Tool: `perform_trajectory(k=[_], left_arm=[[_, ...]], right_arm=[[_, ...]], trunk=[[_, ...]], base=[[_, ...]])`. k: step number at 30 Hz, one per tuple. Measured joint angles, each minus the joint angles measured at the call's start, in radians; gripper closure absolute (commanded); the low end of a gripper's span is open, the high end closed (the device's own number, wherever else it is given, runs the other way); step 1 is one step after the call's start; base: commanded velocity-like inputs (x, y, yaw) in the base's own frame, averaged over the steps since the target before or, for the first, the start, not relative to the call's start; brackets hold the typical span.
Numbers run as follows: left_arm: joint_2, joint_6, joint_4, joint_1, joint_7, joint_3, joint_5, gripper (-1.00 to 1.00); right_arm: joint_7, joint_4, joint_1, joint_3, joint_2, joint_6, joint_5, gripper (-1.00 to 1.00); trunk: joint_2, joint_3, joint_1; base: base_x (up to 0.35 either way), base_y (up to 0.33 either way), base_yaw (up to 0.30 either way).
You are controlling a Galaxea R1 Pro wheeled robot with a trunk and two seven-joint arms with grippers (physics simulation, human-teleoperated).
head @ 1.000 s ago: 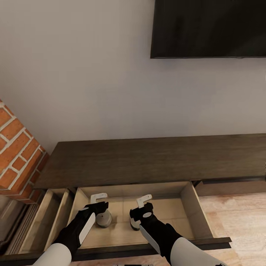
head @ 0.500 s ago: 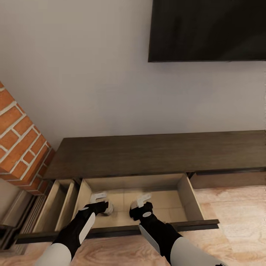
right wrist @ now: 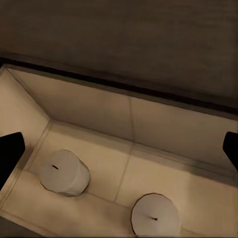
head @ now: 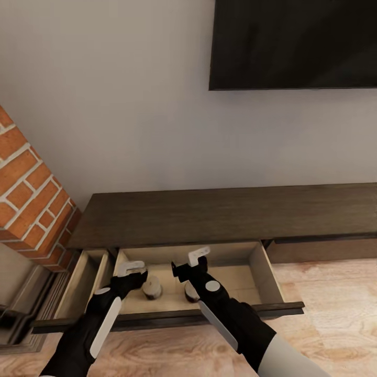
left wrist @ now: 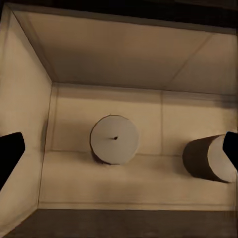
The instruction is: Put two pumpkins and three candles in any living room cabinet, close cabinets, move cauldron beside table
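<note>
Two stubby grey-brown candles [head: 152, 287] stand free in pale-wood drawer [head: 260, 264], deposited for storage; left gripper [head: 131, 268], right gripper [head: 198, 255] spread, empty.

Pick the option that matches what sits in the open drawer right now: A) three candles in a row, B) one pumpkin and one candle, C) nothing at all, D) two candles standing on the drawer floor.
D: two candles, one beside the other, stand upright on the pale floor of the open drawer.

The head camera looks steeply down over the long dark-brown wood cabinet [head: 220, 214]; both wrist cameras hover close above its open pale-wood drawer [head: 230, 277] [left wrist: 124, 64] [right wrist: 163, 129], sharing two stubby candles [left wrist: 114, 139] [right wrist: 64, 172]
</note>
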Motion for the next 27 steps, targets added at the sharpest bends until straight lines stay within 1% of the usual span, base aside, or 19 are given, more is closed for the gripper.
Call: perform_trajectory(k=[4, 7, 9, 10, 13, 14, 16, 20, 24, 27], left_arm=[[0.001, 0.017, 0.0, 0.017, 0.0, 0.0, 0.0, -1.0], [0.0, 0.019, 0.027, 0.021, 0.0, -0.002, 0.0, -1.0], [-0.002, 0.02, 0.048, 0.022, -0.001, -0.002, 0.0, -1.0], [-0.002, 0.02, 0.063, 0.022, -0.001, -0.002, 0.0, -1.0], [-0.001, 0.019, 0.095, 0.023, -0.001, -0.002, 0.0, -1.0], [-0.002, 0.018, 0.105, 0.023, -0.002, -0.002, 0.0, -1.0], [-0.003, 0.018, 0.123, 0.023, -0.002, -0.002, 0.0, -1.0], [-0.006, 0.012, 0.193, 0.023, -0.003, -0.003, -0.001, -1.0], [-0.011, 0.006, 0.28, 0.023, -0.003, -0.004, -0.002, -1.0], [-0.016, 0.004, 0.318, 0.023, -0.003, -0.005, -0.002, -1.0]], right_arm=[[0.0, -0.001, 0.006, 0.0, -0.002, 0.004, -0.003, -1.0], [-0.001, 0.001, 0.022, 0.0, -0.004, 0.01, -0.005, -1.0], [-0.001, 0.002, 0.029, 0.0, -0.004, 0.062, -0.005, -1.0], [-0.001, 0.002, 0.033, 0.0, -0.004, 0.13, -0.003, -1.0], [0.0, 0.002, 0.042, 0.0, -0.003, 0.216, -0.002, -1.0], [0.0, 0.002, 0.046, 0.0, -0.003, 0.226, -0.002, -1.0], [0.0, 0.003, 0.053, 0.0, -0.003, 0.236, -0.003, -1.0], [-0.001, 0.033, 0.07, 0.0, -0.001, 0.242, -0.004, -1.0], [0.0, 0.09, 0.078, 0.001, 0.002, 0.236, -0.003, -1.0], [0.002, 0.157, 0.081, 0.003, 0.005, 0.233, -0.003, -1.0]], trunk=[[0.028, 0.012, -0.015], [0.028, 0.013, -0.015], [0.028, 0.013, -0.015], [0.028, 0.013, -0.015], [0.028, 0.013, -0.015], [0.028, 0.013, -0.015], [0.028, 0.013, -0.015], [0.028, 0.013, -0.015], [0.028, 0.013, -0.015], [0.028, 0.012, -0.015]], base=[[-0.269, 0.0, 0.0], [-0.321, 0.0, 0.0], [-0.329, 0.0, 0.0], [-0.33, 0.0, 0.0], [-0.332, 0.0, 0.0], [-0.332, 0.0, 0.0], [-0.315, 0.0, 0.0], [-0.17, 0.0, 0.0], [-0.035, 0.0, 0.0], [-0.007, 0.0, 0.0]])
